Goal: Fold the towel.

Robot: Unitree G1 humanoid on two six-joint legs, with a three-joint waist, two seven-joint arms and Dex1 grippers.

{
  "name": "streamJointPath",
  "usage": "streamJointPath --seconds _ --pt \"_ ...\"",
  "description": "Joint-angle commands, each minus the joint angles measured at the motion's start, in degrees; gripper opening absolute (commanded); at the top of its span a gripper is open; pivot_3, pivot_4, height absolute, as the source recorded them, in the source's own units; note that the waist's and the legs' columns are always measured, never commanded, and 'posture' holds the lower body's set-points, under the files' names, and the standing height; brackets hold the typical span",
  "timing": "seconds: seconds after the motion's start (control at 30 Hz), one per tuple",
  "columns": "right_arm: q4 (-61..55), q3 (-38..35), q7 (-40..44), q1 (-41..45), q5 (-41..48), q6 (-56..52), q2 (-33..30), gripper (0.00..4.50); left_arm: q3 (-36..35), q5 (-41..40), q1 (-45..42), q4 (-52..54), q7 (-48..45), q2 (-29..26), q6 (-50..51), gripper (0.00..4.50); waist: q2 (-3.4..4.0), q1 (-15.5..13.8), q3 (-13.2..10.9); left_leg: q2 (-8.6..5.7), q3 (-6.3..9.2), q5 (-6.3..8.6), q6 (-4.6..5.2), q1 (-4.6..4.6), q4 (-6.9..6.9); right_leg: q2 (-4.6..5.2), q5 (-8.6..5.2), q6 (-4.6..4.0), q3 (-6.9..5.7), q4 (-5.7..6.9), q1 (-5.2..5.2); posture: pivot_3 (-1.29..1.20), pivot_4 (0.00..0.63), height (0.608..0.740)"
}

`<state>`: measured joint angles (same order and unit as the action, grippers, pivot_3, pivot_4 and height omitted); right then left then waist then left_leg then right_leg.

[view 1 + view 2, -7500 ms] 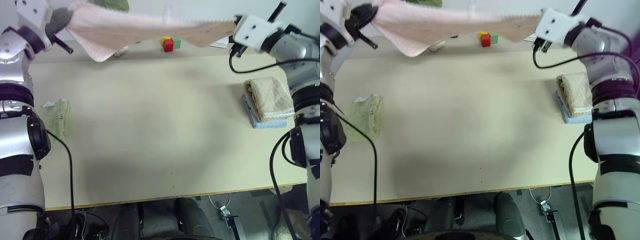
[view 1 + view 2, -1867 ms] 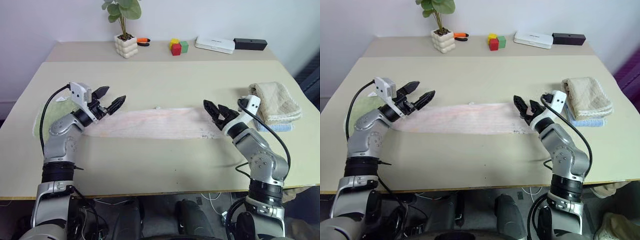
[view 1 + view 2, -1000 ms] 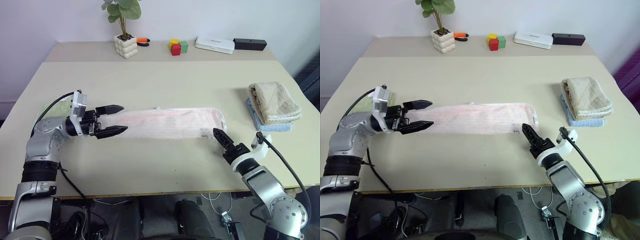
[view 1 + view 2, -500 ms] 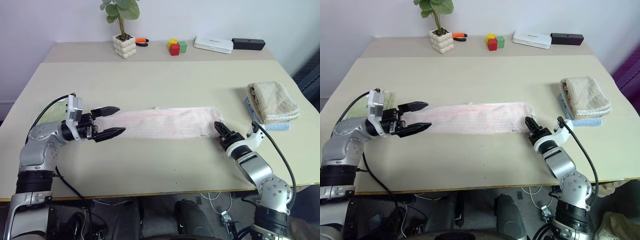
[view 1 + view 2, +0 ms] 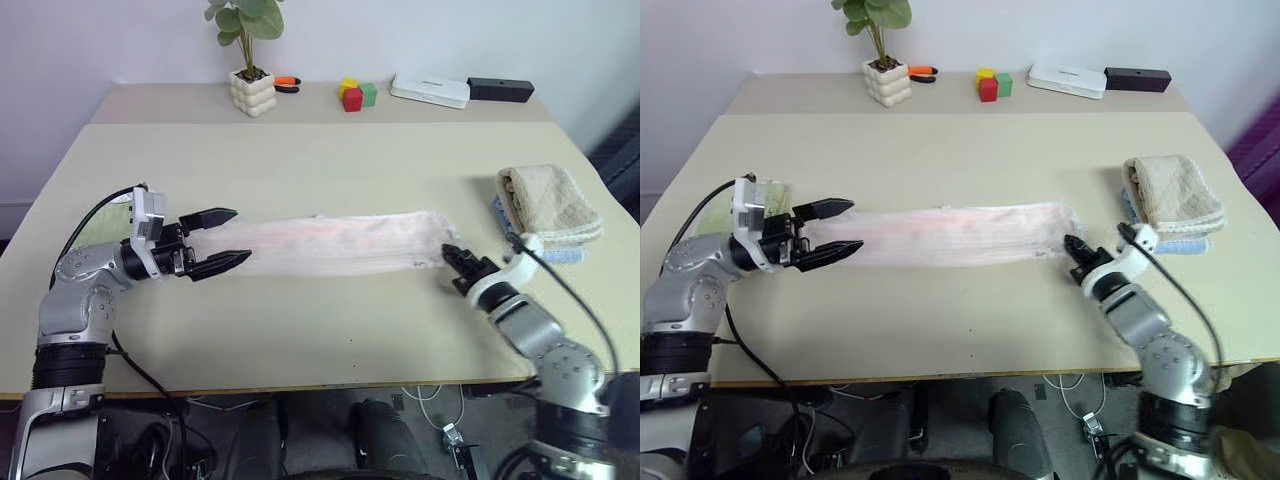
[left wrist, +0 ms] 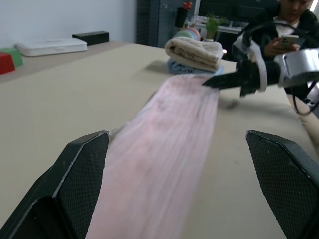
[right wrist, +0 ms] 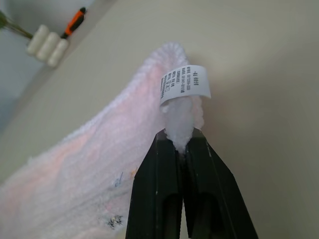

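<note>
A long, narrow, pale pink terry towel (image 5: 335, 245) with a fluffy nap lies stretched flat across the middle of the smooth beige counter (image 5: 320, 160), running from centre left to centre right in the head views. At its right end the right hand (image 7: 180, 149), two slim black wedge-shaped fingers, is clamped together on a pinched-up tuft of the towel's corner, where a small white printed fabric label (image 7: 185, 84) stands up just above the fingertips; a few dark printed specks show on the pile nearby. At the towel's left end the left hand (image 5: 222, 240) points along the towel with its two black, fine-textured fingers spread wide apart, one on either side of the towel's end, gripping nothing. A folded beige towel (image 5: 549, 203) with a soft ribbed look rests on a light blue cloth at the right edge of the counter, near the right hand but apart from the pink towel. At the top of the frame stand a white knobbly pot with a green leafy plant (image 5: 249, 70) and small red, yellow and green blocks (image 5: 354, 94).
</note>
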<state>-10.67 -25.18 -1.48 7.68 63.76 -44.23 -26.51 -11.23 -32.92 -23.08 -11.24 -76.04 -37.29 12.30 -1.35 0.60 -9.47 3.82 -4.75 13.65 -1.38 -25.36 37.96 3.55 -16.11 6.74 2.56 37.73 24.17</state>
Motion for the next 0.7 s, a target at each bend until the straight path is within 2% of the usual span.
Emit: streamJointPath --seconds 0.03,0.13,0.27,0.43,0.7 --pt "-2.4 -1.0 5.2 -2.1 -0.5 -2.2 -4.2 0.02 -0.5 0.8 -2.5 -2.0 -0.7 -0.3 -2.7 4.50 -0.02 0.1 0.0 0.01 0.02 0.00 0.00 0.00 0.00 -0.03 0.00 0.00 0.00 0.00 0.00 0.00 0.150 0.735" --pt "-3.2 -1.7 6.7 -2.6 -0.6 -2.6 -5.7 0.02 -0.3 1.1 -3.3 -3.5 -1.1 -0.4 -3.4 4.50 -0.01 0.2 0.0 0.04 0.05 0.00 0.00 0.01 -0.03 -0.08 0.00 0.00 0.00 0.00 0.00 0.00 0.150 0.735" --pt "-8.3 4.0 14.1 -2.7 -6.2 -2.2 -10.2 0.02 -0.1 1.4 -3.8 -4.3 -1.3 0.0 -4.1 4.50 0.02 0.2 0.0 0.03 0.00 0.00 0.01 0.01 -0.02 -0.06 0.00 0.01 0.04 -0.02 0.03 0.00 0.150 0.735" --pt "-9.8 6.8 17.0 1.2 -9.6 -1.8 -11.4 0.02 0.1 1.4 -3.9 -4.2 -1.0 0.3 -4.5 4.50 0.01 0.1 0.0 0.04 0.02 0.00 0.01 0.00 -0.01 -0.09 0.00 0.01 0.03 -0.03 0.02 0.00 0.150 0.735" --pt "-14.1 16.7 22.1 8.2 -15.2 -3.5 -12.2 0.02 -1.1 0.0 -2.1 -1.6 -1.5 -1.5 -3.4 4.50 0.01 0.2 0.0 0.03 0.02 0.01 0.01 -0.01 0.01 -0.06 0.00 0.01 0.02 -0.04 0.03 0.00 0.150 0.735"
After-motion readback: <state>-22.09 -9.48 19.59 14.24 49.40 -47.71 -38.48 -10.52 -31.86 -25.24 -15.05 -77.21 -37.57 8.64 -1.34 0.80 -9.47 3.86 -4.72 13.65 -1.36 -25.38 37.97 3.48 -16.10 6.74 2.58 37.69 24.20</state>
